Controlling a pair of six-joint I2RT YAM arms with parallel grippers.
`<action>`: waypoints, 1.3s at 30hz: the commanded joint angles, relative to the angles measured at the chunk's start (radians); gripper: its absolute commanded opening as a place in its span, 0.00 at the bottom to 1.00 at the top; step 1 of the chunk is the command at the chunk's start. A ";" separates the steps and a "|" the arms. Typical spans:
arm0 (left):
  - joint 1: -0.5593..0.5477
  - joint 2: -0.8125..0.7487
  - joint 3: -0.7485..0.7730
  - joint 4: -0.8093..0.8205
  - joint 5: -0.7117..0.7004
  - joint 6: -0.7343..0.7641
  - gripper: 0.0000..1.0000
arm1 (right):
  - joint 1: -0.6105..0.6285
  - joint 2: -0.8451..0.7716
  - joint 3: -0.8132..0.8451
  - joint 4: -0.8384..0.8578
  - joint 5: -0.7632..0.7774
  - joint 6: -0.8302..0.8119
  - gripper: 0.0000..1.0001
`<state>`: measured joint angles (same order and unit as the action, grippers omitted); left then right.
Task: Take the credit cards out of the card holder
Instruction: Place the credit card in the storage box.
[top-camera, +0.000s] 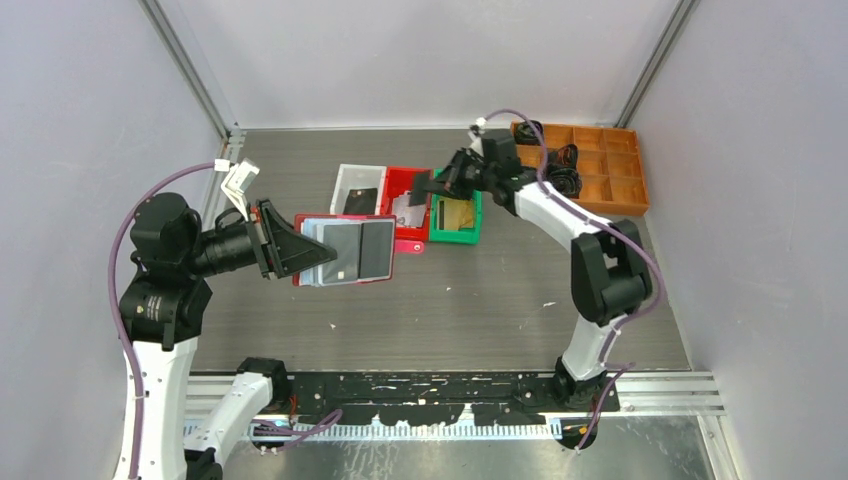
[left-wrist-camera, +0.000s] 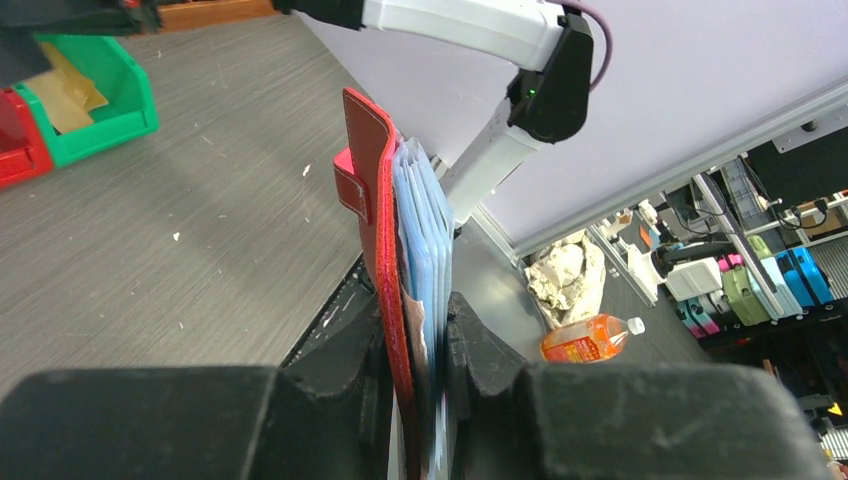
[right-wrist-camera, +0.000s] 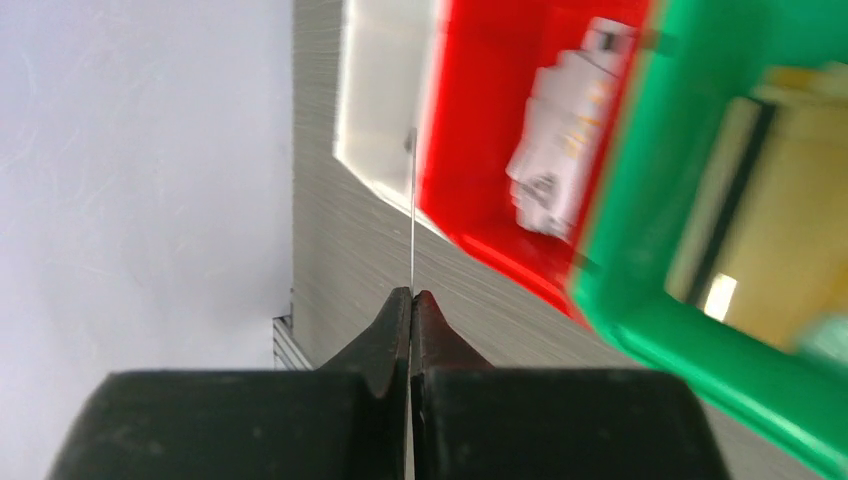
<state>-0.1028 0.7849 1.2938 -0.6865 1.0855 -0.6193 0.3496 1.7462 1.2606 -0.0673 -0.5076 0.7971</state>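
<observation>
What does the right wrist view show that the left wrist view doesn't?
Only the right wrist view: a thin card seen edge-on, pinched in shut jaws; the white bin; a pale card lying in the red bin.
Only the left wrist view: the card holder clamped in the jaws, its pale sleeves fanned out.
Both: the green bin with a gold card inside, the red bin, and the grey table.

Red card holder (left-wrist-camera: 372, 180), green bin (left-wrist-camera: 135, 105)

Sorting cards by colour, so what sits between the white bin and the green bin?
The red bin, in a row with the white bin and green bin; top view shows it.
</observation>
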 joint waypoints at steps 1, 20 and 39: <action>0.000 -0.018 0.029 0.044 0.030 -0.001 0.00 | 0.108 0.116 0.211 0.074 0.013 0.029 0.01; 0.000 -0.038 0.038 0.073 0.025 -0.044 0.00 | 0.243 0.672 0.835 -0.024 0.145 0.085 0.01; -0.001 -0.046 0.041 0.080 0.031 -0.045 0.00 | 0.295 0.635 0.769 -0.102 0.206 -0.009 0.33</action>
<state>-0.1028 0.7521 1.2938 -0.6704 1.0924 -0.6506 0.6506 2.4619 2.0724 -0.1574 -0.3183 0.8230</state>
